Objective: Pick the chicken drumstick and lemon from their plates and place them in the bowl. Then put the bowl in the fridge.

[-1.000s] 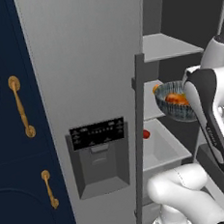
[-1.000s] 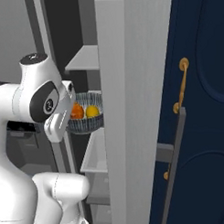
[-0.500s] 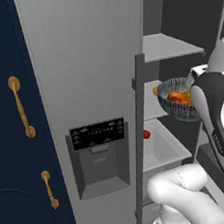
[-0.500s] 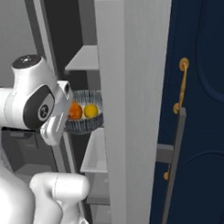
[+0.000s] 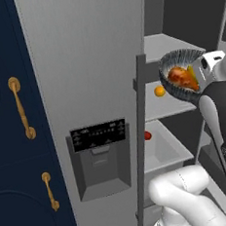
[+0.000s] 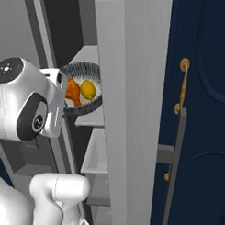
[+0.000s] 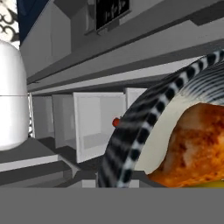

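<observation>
the open fridge [image 5: 86, 63] door stands edge-on beside the bowl [image 6: 82, 106], which is tilted in front of the shelves. one orange ball [image 5: 159, 91] and one small red ball [image 5: 147, 135] sit inside. the bowl holds one chicken drumstick [image 6: 72, 91] and one lemon [image 6: 88, 89]. the gripper is in view at the end of the arm, pinched on the bowl's rim.

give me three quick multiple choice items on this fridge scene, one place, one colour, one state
1. Where is the chicken drumstick?
A. in the bowl
B. on a plate
C. on the floor

2. What colour is the lemon?
A. green
B. yellow
C. purple

3. How is the fridge door?
A. shut
B. missing
C. open

Answers:
1. A, the drumstick lies beside the lemon inside the striped rim.
2. B, the right base view shows a yellow oval.
3. C, grey shelves show past the door's edge, the bowl raised in front of them.
</observation>
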